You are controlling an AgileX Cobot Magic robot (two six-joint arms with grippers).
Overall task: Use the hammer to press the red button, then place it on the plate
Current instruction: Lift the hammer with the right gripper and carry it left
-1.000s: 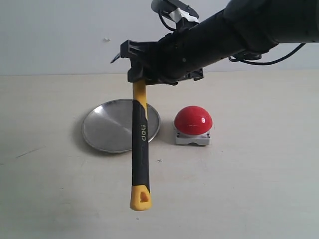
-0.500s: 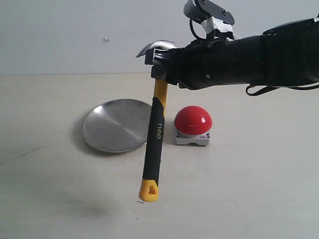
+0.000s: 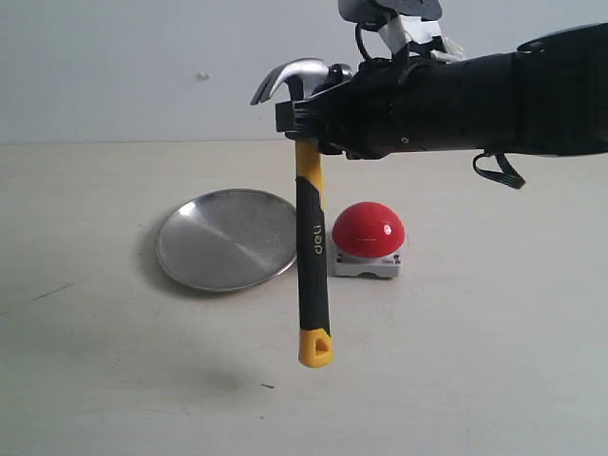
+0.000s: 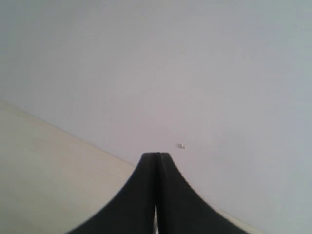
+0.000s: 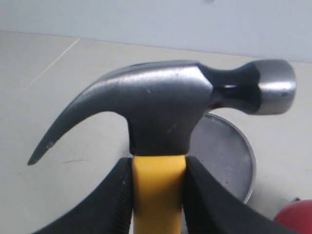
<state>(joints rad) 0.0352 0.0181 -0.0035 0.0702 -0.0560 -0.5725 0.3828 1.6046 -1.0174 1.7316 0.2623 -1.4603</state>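
Above the table, right gripper clamps hammer at its yellow neck; handle hangs near-vertical between plate and red button, probably nearer the camera.

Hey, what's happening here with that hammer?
The right gripper holds the hammer by its yellow neck, head up, handle hanging clear of the table. In the exterior view it hangs between the plate and the red button, touching neither. The left gripper is shut and empty, out of the exterior view.
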